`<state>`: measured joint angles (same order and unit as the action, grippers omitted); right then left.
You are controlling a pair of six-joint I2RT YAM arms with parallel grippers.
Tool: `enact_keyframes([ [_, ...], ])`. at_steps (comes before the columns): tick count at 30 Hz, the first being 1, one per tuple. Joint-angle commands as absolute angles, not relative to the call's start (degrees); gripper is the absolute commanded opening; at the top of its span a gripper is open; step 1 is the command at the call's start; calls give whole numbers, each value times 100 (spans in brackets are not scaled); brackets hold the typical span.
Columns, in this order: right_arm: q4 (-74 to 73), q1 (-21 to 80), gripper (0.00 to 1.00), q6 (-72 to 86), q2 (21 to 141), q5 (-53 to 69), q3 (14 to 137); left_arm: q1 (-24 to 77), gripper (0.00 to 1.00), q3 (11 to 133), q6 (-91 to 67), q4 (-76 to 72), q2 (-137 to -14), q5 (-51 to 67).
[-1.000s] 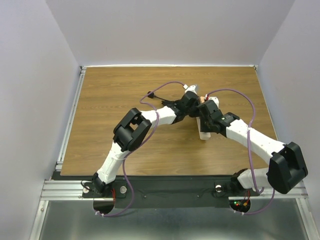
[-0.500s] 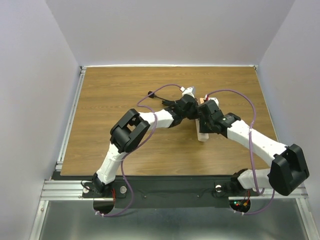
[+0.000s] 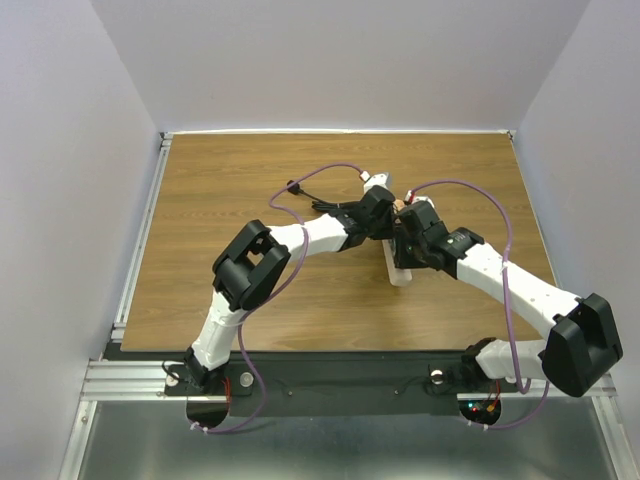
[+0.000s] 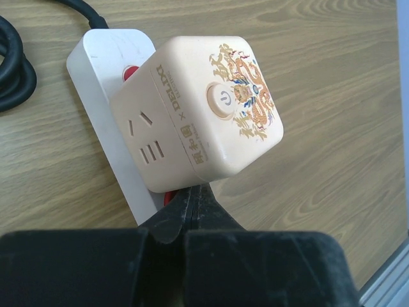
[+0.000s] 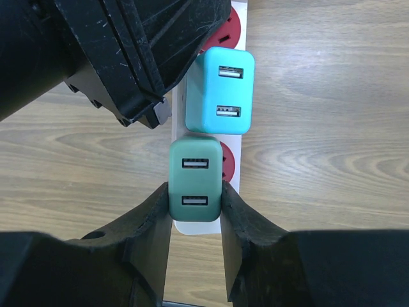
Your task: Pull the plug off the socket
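The right gripper [image 5: 193,194] is partly open, its fingers clamped on both sides of a green plug [image 5: 195,171] at the near end of the socket [image 5: 195,227], mid-table [image 3: 220,190]. A teal plug [image 5: 219,91] stands just beyond. Farther along, the left gripper [image 4: 192,195] is fully closed and holds nothing, its tips against the socket just beside a beige cube [image 4: 204,109]. A black cord [image 4: 13,70] leaves the far end.
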<state>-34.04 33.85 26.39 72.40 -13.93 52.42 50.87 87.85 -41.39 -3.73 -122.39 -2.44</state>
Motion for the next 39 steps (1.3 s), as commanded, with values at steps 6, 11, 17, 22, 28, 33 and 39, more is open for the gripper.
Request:
enact_keyframes([
  [6,-2241,3445,0,2575,7083,-1345,5458,4852,0,8639,-3604,2426,-12288,-765],
  [11,-2233,3445,0,2523,7216,-1310,5423,4676,0,8456,-3691,2049,-12033,-563],
  [17,-2197,3498,0,2400,7497,-976,5475,4500,0,8235,-3718,1670,-11848,-264],
  [22,-2154,3612,0,2399,7848,-949,5467,4412,0,8332,-3718,1643,-11874,-185],
  [28,-2092,3779,1,2478,8138,-1072,5388,4395,0,8350,-3700,1766,-11786,-272],
  [33,-2004,3876,0,2513,8314,-1090,5361,4403,0,8446,-3691,1872,-11672,-229],
  [39,-1942,3929,0,2540,8385,-1099,5414,4482,0,8700,-3683,1916,-11418,-255],
])
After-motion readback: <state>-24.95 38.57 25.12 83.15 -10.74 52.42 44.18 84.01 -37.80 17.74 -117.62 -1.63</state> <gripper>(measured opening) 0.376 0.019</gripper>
